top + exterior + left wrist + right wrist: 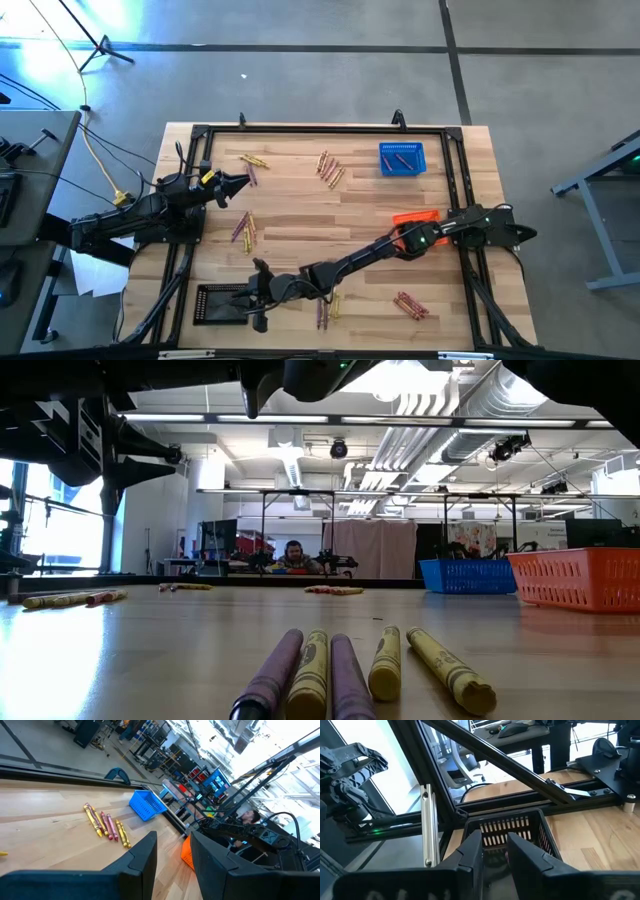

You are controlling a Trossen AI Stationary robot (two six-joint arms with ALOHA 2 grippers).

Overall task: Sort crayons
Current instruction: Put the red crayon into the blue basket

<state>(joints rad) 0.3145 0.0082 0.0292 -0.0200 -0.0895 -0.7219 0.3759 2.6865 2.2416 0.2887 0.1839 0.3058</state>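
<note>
Crayons lie in small loose groups on the wooden table: at the far left, far middle, left middle, near right and near middle. The near-middle group shows close up in the low view, yellow and purple. My right gripper reaches across to the near left. It stands open just above the black mesh basket, and I make out nothing between its fingers. My left gripper waits open at the left edge, level above the table.
A blue basket with a few crayons inside stands at the far right. An orange basket sits at the right, partly under my right arm. A black frame runs round the table. A person sits far behind the table.
</note>
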